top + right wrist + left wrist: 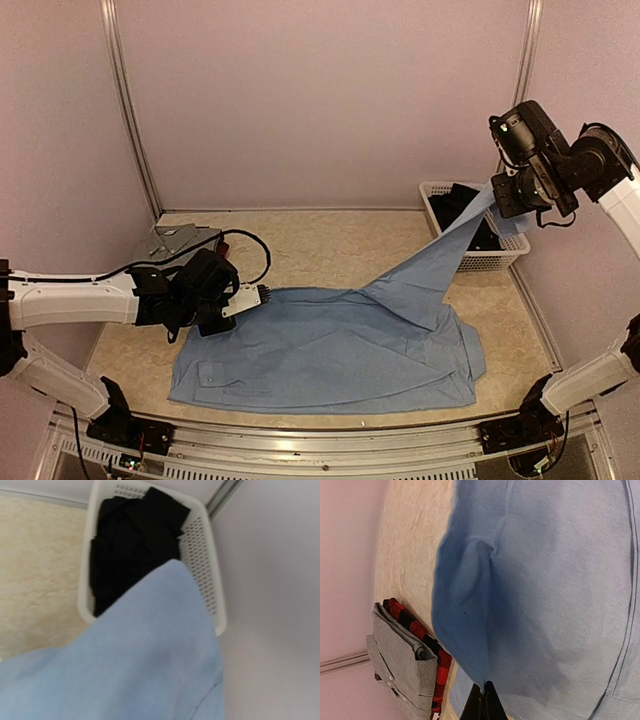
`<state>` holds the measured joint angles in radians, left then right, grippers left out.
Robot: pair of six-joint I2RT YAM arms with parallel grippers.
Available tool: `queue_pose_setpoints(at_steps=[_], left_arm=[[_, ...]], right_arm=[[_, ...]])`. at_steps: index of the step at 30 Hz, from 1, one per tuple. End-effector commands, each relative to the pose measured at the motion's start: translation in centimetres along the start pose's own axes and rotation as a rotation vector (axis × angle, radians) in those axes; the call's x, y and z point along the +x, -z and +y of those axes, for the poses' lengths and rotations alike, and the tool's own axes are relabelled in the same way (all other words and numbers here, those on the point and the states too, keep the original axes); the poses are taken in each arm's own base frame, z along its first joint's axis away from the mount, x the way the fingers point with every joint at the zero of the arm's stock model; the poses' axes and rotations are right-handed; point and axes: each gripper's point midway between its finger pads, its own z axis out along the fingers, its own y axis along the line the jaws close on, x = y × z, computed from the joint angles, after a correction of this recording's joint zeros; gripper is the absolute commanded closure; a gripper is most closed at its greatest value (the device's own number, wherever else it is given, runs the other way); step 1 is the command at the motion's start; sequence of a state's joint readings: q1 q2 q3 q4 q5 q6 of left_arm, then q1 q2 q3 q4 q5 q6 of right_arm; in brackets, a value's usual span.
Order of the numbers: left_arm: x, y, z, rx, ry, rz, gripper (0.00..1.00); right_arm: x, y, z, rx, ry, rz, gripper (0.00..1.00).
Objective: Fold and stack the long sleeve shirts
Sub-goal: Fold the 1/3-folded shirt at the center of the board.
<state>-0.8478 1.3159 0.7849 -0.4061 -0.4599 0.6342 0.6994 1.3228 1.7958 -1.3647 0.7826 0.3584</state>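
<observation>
The large light blue shirt (330, 355) lies spread over the table's front half. My left gripper (212, 318) is shut on its left edge; in the left wrist view the closed black fingers (485, 705) pinch a raised fold of the blue cloth (545, 605). My right gripper (512, 200) is high at the right and holds one sleeve (440, 265) pulled up taut. In the right wrist view the blue cloth (140, 665) hides its fingers. The folded grey shirt (183, 240) lies on the red-and-black plaid shirt (230, 243) at the back left, and both show in the left wrist view (395, 655), (415, 630).
A white mesh basket (500, 260) with black clothing (460, 205) stands at the back right, under the raised sleeve; it also shows in the right wrist view (202, 555). Walls close the table at the back and both sides.
</observation>
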Motion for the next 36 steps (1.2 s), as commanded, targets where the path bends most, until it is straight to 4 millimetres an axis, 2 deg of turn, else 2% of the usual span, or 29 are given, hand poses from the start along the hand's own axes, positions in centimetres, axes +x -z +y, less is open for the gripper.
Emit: queue_pose_setpoints(at_steps=[1,9,12,18,21,25,30,36], left_arm=[[1.8,-0.7,-2.1,0.036,-0.064,0.082,1.00],[4.7,-1.1,-5.3,0.105,-0.172,0.137,1.00],[5.6,-1.0,-5.8,0.106,-0.196,0.135,1.00],[4.7,-0.4,-6.3,0.139,-0.184,0.058,1.00],[3.8,-0.2,-6.6,0.168,-0.170,0.023,1.00],[3.5,-0.1,-7.7,0.239,-0.156,0.032,0.98],[4.1,0.3,-9.5,0.329,-0.145,0.058,0.92],[5.5,0.3,-9.4,0.297,-0.161,0.085,0.84]], right_arm=[[0.8,1.0,-0.1,-0.077,-0.060,0.009,1.00],[2.5,0.5,1.3,-0.137,-0.044,0.061,1.00],[3.6,-0.1,2.1,-0.146,-0.017,0.096,1.00],[5.4,-0.7,3.2,-0.183,0.019,0.147,1.00],[5.5,-0.3,2.9,-0.190,0.004,0.140,1.00],[5.7,0.1,2.6,-0.202,-0.012,0.132,1.00],[6.6,-0.2,3.3,-0.223,0.000,0.162,1.00],[6.8,-0.1,3.4,-0.234,-0.004,0.166,1.00]])
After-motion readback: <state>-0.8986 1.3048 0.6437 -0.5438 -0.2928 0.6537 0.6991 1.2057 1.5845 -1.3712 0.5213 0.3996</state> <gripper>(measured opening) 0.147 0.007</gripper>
